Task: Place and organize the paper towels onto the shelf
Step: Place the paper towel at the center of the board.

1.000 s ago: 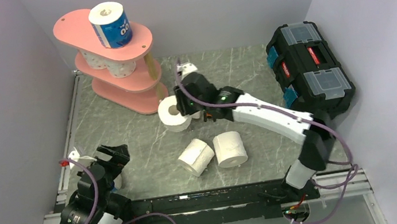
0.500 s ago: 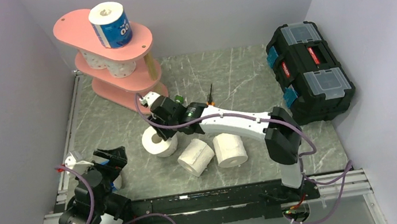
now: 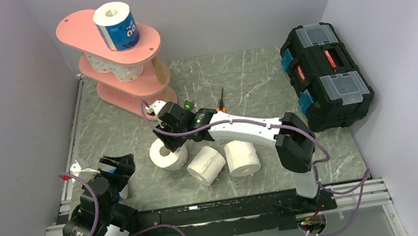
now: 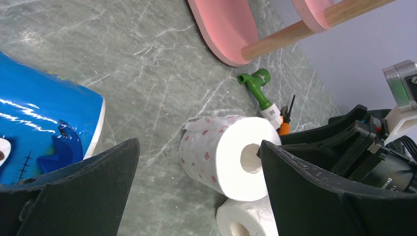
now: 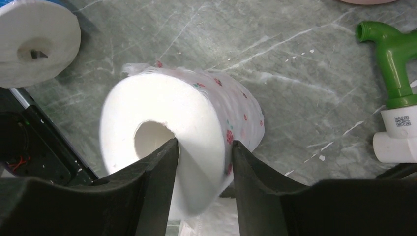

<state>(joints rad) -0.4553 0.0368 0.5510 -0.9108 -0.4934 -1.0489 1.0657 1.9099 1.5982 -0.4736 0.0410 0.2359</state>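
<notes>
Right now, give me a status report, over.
Left gripper open, empty. Right gripper pinching pink-dotted roll by its wall, short of shelf. Two plain rolls beside it.

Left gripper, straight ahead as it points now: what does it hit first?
Probably the pink-dotted roll, pinched by its wall in the right gripper. It lies ahead of the open left gripper. The blue-wrapped roll sits close beside one finger; depth unclear.

Both arms pair white plastic link shells (image 3: pixel 244 127) with blocky black joint housings (image 3: pixel 293 146), and thin purple cables (image 3: pixel 350 192) loop loosely alongside them. The right gripper (image 5: pixel 204 145) has matte black wedge-shaped fingers (image 5: pixel 152 182). A small green light (image 3: pixel 200 118) glows behind it. White lettering (image 4: pixel 388 183) there is possibly a maker's mark.
</notes>
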